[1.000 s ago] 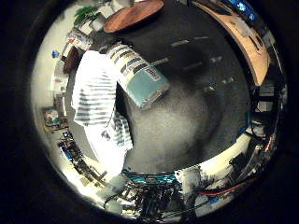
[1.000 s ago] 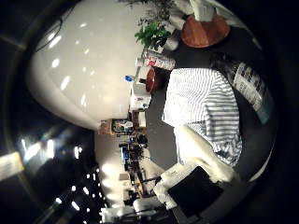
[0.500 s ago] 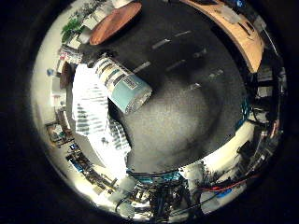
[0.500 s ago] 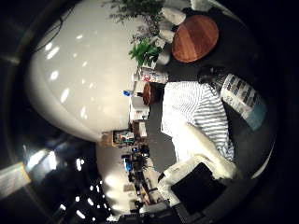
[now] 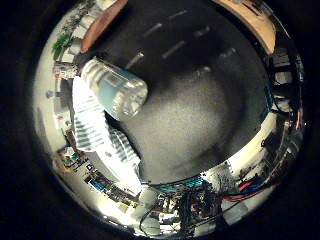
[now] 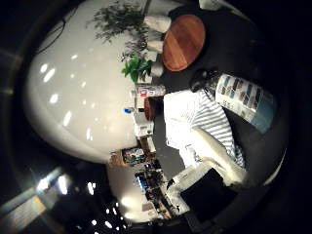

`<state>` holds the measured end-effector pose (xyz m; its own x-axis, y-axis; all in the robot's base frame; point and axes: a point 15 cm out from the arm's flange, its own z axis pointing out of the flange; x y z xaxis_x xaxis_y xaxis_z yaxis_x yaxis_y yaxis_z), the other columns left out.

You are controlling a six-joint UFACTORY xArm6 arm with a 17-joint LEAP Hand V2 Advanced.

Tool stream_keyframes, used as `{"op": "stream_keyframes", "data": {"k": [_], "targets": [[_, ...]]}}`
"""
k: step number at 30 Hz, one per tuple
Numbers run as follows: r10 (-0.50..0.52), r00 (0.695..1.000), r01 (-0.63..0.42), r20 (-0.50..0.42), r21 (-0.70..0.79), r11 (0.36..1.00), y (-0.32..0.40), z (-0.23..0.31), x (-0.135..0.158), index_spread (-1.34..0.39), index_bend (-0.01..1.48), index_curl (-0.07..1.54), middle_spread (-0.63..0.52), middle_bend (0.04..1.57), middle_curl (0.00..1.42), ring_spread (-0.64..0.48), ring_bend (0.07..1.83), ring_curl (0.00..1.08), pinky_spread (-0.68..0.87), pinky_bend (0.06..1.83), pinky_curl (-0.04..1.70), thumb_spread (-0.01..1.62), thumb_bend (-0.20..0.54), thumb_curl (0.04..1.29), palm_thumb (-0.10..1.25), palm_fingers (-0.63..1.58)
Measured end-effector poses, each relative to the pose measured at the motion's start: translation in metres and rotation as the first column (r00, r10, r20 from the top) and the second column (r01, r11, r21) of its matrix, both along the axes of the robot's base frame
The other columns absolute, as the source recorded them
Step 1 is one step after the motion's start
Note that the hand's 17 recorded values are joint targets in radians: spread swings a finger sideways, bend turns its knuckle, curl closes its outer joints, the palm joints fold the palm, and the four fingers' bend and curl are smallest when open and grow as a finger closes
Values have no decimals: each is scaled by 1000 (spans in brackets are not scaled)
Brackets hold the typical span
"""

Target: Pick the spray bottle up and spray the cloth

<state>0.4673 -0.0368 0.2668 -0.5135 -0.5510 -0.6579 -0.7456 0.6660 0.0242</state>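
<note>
The spray bottle (image 5: 114, 91) is seen lying on its side on the dark table (image 5: 200, 115), touching the striped cloth (image 6: 195, 119). In the little finger side view it lies toward ten o'clock from the palm, with its long side running from ten to four o'clock and its flat bottom nearest. One white finger (image 6: 214, 153) is stretched out over the cloth. Nothing is held by the hand (image 6: 209, 180).

My hand (image 6: 214, 165) hovers with its palm facing outward, holding nothing. One white finger reaches out fairly straight past a black block of my body; the rest seems relaxed, though I see little of it.
</note>
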Motion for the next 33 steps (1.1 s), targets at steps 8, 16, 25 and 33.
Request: {"op": "stream_keyframes", "data": {"k": [8, 16, 25, 33], "targets": [[2, 999, -2, -32, -10, 1000, -2, -19, 6, 17, 161, 289, 300, 192, 306, 255, 281, 260, 348, 322, 331, 1098, -18, 399, 887, 58], [-3, 999, 2, -47, -10, 1000, -6, -29, 13, 17, 161, 285, 286, 195, 313, 254, 275, 260, 348, 315, 327, 1098, -18, 398, 887, 70], [9, 998, -10, -68, -13, 1000, -2, -45, 21, 9, 159, 285, 284, 195, 315, 248, 275, 265, 348, 313, 325, 1108, -18, 396, 870, 73], [21, 996, -22, -89, -13, 1000, 2, -60, 27, 4, 161, 286, 286, 192, 315, 251, 283, 264, 351, 315, 323, 1111, -19, 395, 860, 85]]}}
